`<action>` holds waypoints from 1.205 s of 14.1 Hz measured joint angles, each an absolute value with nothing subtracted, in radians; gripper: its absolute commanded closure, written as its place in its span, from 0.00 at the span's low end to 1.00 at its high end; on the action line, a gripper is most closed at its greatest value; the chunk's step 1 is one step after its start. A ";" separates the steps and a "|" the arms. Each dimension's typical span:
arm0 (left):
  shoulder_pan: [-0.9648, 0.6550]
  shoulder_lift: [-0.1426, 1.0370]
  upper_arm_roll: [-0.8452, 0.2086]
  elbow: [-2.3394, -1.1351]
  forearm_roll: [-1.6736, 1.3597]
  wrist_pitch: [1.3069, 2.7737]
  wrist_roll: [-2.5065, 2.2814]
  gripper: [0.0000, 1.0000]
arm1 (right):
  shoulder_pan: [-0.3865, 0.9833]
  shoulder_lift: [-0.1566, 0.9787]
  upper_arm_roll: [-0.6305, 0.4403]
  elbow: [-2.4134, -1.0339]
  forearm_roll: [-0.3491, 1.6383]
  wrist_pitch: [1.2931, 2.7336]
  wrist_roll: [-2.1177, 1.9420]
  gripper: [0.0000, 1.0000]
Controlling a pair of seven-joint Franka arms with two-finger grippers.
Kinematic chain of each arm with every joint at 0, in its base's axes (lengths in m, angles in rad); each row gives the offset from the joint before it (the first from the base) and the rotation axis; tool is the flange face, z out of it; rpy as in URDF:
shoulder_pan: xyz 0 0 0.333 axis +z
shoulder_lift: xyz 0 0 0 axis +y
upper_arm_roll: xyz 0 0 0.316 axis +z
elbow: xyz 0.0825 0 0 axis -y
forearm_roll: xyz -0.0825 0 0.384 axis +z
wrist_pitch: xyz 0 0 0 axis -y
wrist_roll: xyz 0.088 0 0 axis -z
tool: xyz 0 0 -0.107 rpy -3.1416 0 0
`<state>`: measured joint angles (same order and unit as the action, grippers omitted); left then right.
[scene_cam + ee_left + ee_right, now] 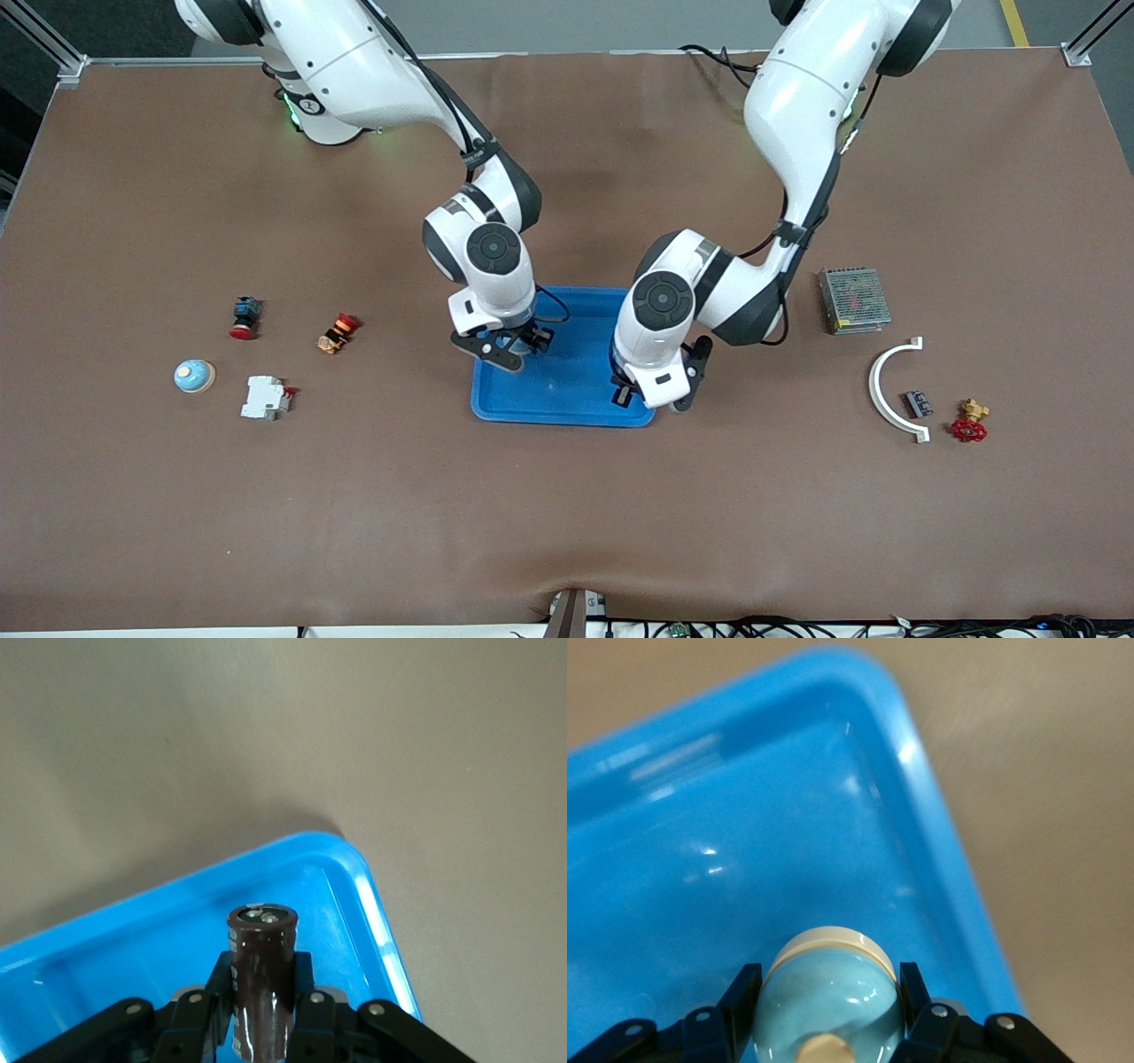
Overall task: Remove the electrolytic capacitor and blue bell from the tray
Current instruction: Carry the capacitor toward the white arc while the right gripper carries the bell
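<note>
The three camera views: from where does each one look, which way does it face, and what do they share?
Front view: high across the table, facing both arms over the blue tray.
Left wrist view: on the left arm's wrist, looking at the left gripper holding the capacitor.
Right wrist view: on the right arm's wrist, looking at the right gripper holding the bell.
All share the tray.

A robotics lab bench, this: two white Franka arms bolted along one edge of a table [567, 523] covered in brown matting, aluminium framing at the corners, cables trailing along the near edge. Industrial parts lie well out from either gripper: a metal-cased power supply [853, 300], a circuit breaker [265, 398], a red-handled valve [969, 422], pushbutton switches [245, 317].
</note>
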<state>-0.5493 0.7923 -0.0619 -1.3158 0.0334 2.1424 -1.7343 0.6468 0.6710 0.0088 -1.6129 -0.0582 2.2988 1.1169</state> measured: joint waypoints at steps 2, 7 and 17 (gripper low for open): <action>-0.521 0.749 -0.062 -1.315 0.033 2.053 -1.634 1.00 | 0.601 0.632 0.008 -1.590 -0.046 2.220 1.023 1.00; -0.365 0.670 -0.059 -1.315 0.033 1.900 -1.264 1.00 | 0.421 0.552 0.005 -1.557 -0.021 2.068 0.634 1.00; -0.053 0.534 -0.060 -1.505 0.034 1.958 -0.475 1.00 | 0.006 0.571 0.001 -1.560 -0.017 2.073 -0.147 1.00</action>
